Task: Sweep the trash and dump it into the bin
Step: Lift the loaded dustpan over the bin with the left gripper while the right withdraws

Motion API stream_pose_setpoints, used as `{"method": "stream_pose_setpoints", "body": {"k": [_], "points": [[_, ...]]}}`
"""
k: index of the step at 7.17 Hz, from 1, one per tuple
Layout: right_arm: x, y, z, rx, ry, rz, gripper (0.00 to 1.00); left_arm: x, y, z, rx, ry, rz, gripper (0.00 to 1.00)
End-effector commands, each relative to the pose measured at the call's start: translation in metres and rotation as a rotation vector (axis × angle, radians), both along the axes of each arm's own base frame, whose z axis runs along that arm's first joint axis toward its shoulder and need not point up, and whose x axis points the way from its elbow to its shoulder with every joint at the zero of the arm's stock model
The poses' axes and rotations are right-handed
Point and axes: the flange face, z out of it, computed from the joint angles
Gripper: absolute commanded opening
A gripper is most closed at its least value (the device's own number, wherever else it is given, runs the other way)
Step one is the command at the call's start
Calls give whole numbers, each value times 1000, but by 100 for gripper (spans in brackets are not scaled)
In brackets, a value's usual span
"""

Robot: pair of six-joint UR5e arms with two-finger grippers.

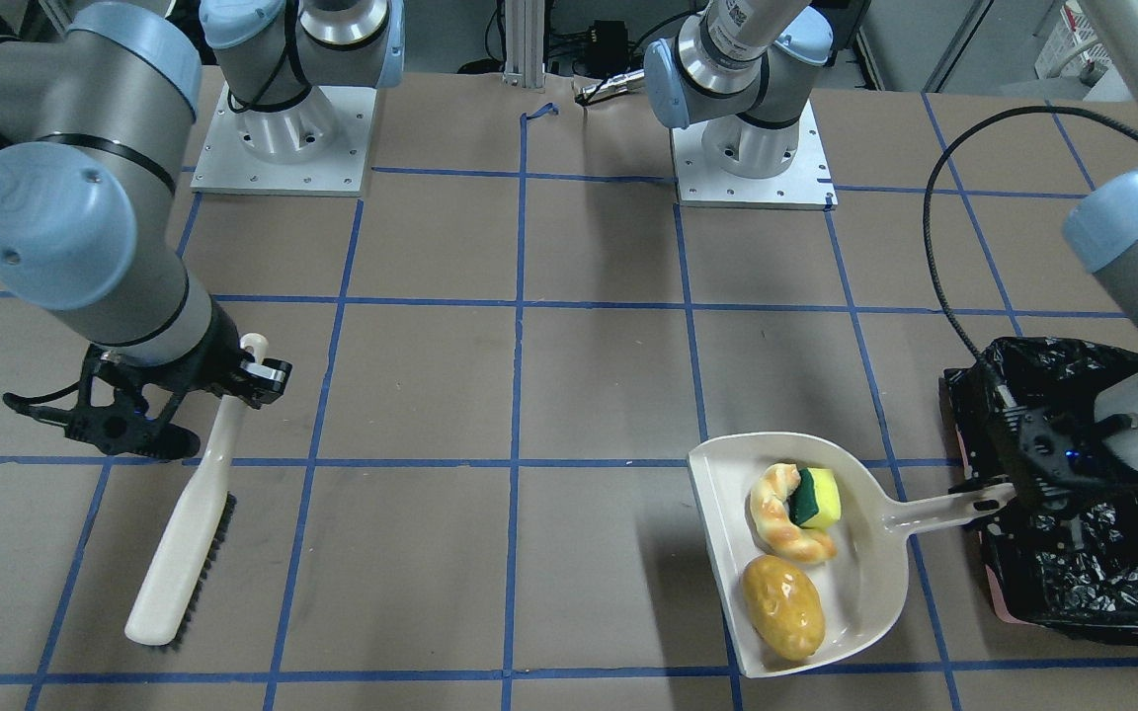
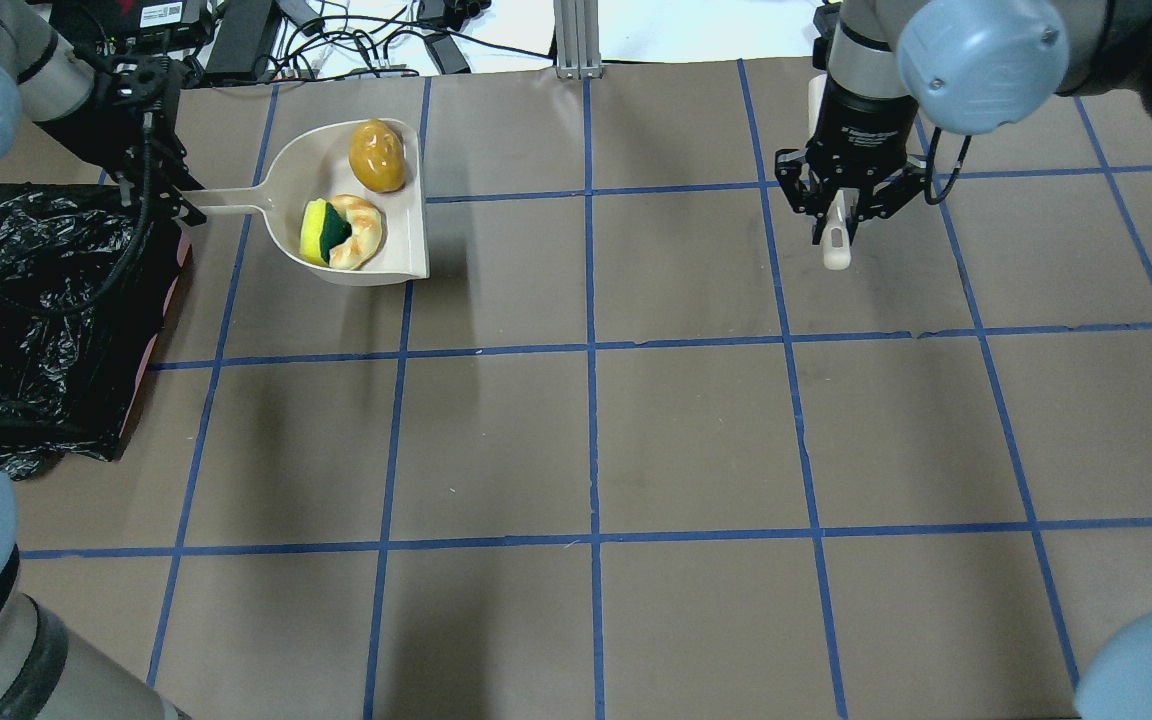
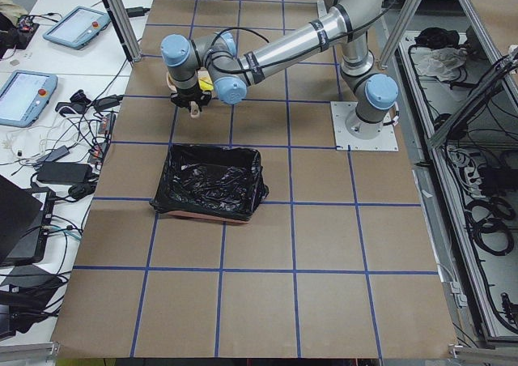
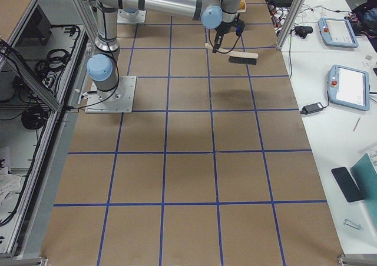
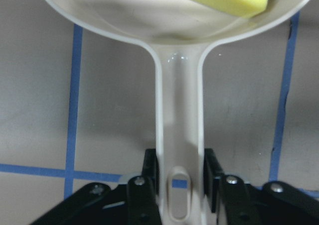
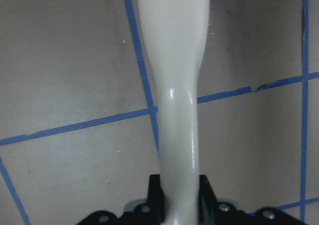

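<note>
My left gripper [image 1: 999,494] [image 2: 181,205] is shut on the handle of the cream-white dustpan [image 1: 870,583] [image 2: 406,250], also seen in the left wrist view [image 5: 179,135]. In the pan lie the yellow-brown potato [image 1: 783,605] [image 2: 378,155], the tan croissant piece [image 1: 776,523] [image 2: 364,235] and the yellow sponge with green backing [image 1: 819,497] [image 2: 319,230]. The pan sits level beside the black-lined bin [image 1: 1102,583] [image 2: 151,350] [image 3: 210,180]. My right gripper [image 1: 253,380] [image 2: 836,215] is shut on the handle of the cream brush [image 1: 184,553] [image 6: 174,85] [image 4: 235,57].
Brown paper with a blue tape grid covers the table [image 2: 596,440]. The two arm bases [image 1: 283,138] [image 1: 752,148] stand at the robot's edge. A black cable [image 1: 939,267] loops from my left arm over the bin.
</note>
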Motion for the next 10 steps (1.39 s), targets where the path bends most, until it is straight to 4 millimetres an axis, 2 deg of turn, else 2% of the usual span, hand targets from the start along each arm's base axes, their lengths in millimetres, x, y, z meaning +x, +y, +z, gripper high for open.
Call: {"method": "stream_pose_setpoints", "body": {"k": [1, 2, 3, 4, 6, 7, 8, 9, 10], "points": [[-70, 4, -18, 48, -23, 43, 0, 52, 26, 38, -12, 42, 77, 2], [-99, 10, -34, 71, -42, 71, 0, 80, 41, 52, -23, 41, 126, 2], [-116, 15, -42, 56, -48, 83, 0, 108, 57, 65, -24, 32, 175, 2], [-131, 18, -50, 32, -50, 128, 0, 148, 74, 74, -25, 26, 233, 2], [-167, 25, -59, 5, -68, 131, 0, 236, 112, 69, -28, 30, 304, 2], [-174, 31, -68, -14, -66, 145, 0, 265, 124, 70, -30, 31, 318, 2], [-172, 41, -82, -3, -75, 141, 0, 292, 139, 72, -29, 5, 286, 2], [-172, 45, -94, -28, -65, 160, 0, 310, 148, 77, -24, -29, 273, 2], [-179, 45, -97, -42, -64, 189, 0, 322, 148, 81, 4, -99, 226, 2]]}}
